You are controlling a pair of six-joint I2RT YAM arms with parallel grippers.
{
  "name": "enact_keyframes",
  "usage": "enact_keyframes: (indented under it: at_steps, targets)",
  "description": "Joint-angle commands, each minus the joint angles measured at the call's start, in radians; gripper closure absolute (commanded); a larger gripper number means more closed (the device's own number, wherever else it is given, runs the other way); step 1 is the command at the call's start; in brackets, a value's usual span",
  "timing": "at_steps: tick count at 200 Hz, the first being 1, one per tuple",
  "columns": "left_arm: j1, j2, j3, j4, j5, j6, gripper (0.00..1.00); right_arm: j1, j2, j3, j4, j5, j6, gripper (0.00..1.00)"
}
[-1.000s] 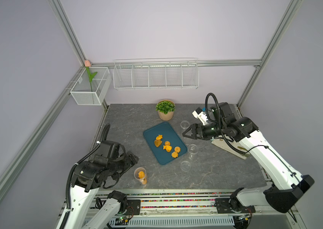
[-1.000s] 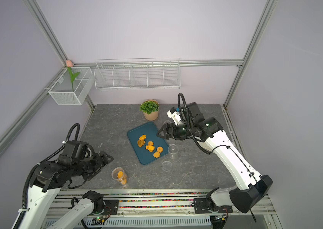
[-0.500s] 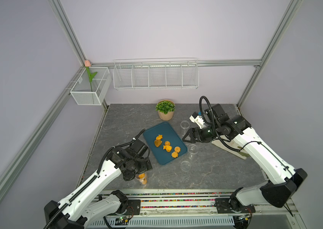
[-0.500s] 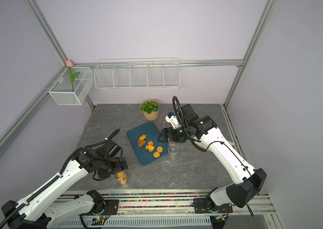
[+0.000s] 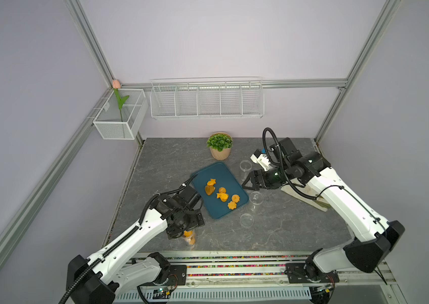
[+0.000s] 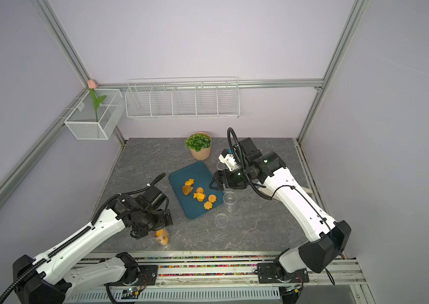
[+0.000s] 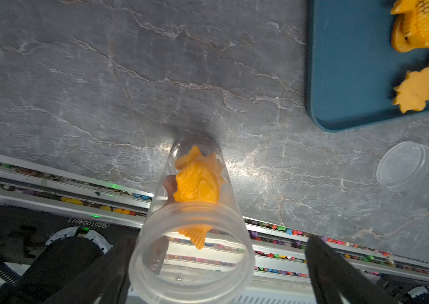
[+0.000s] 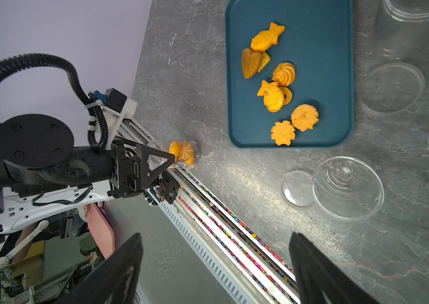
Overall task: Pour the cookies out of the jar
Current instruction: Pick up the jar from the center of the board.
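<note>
A clear jar [image 7: 192,210] stands upright near the table's front edge with several orange cookies [image 7: 195,181] inside; both top views show it [image 5: 189,237] [image 6: 162,235]. My left gripper [image 7: 220,252] is open astride the jar's mouth. One finger [image 7: 118,263] lies close against the jar wall, while the other finger [image 7: 326,271] stands well apart. More cookies [image 5: 221,196] [image 8: 273,86] lie on the teal tray [image 5: 223,176]. My right gripper [image 5: 247,183] [image 8: 216,244] hovers open and empty by the tray's right edge.
An empty clear jar [image 5: 256,198] and a lid [image 5: 246,219] sit right of the tray, with another jar [image 5: 245,165] farther back. A potted plant [image 5: 220,146] stands behind the tray. A pale flat tool [image 5: 305,197] lies under the right arm. The front rail [image 5: 234,258] is close in front of the cookie jar.
My left arm swung in from the left to the cookie jar, and its jaws opened wider around it. The right gripper shifted slightly toward the tray, still open.
</note>
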Motion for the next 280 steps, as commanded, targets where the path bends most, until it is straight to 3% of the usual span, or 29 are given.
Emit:
enact_keyframes:
  at_steps: [1, 67, 97, 139, 204, 280]
  targets:
    - [-0.005, 0.0, -0.035, 0.003, -0.003, 0.001, 0.0, 0.005, 0.011, 0.017, -0.011, 0.0, -0.01, 0.11]
    - [-0.005, -0.064, -0.147, 0.054, -0.006, -0.002, 0.1, 0.006, -0.012, 0.005, 0.002, 0.013, 0.04, 0.11]
    - [-0.005, -0.065, -0.146, 0.057, -0.024, 0.015, 0.19, 0.008, -0.039, -0.015, 0.014, 0.019, 0.071, 0.11]
    - [-0.005, -0.048, -0.148, 0.069, -0.028, 0.047, 0.2, 0.013, -0.082, -0.046, 0.018, 0.037, 0.106, 0.11]
    - [-0.005, -0.018, -0.129, 0.096, 0.0, 0.09, 0.31, 0.019, -0.149, -0.099, 0.022, 0.07, 0.143, 0.11]
    - [-0.013, 0.015, -0.099, 0.159, 0.055, 0.093, 0.35, 0.019, -0.175, -0.106, 0.007, 0.104, 0.133, 0.11]
